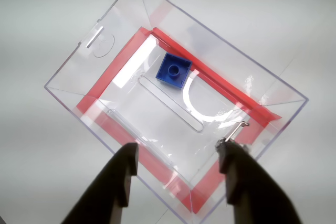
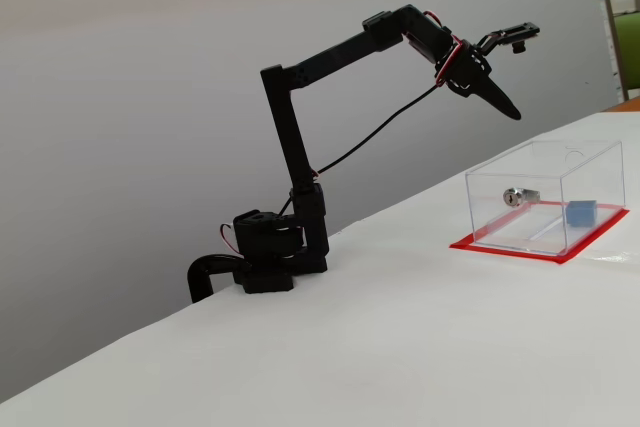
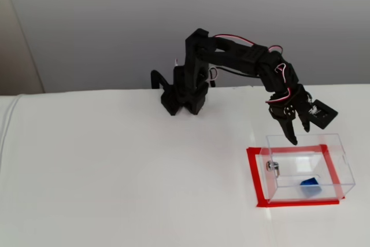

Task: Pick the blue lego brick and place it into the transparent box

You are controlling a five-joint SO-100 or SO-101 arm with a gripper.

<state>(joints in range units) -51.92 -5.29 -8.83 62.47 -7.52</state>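
One blue lego brick (image 1: 173, 70); one transparent box (image 1: 105, 45); one robot arm (image 2: 300, 107); one claw (image 1: 178, 169).

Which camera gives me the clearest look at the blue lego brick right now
The wrist view: it looks straight down into the transparent box, showing the blue lego brick large, studs up, on the floor. In both fixed views the brick is only a small blue shape seen through the clear walls.
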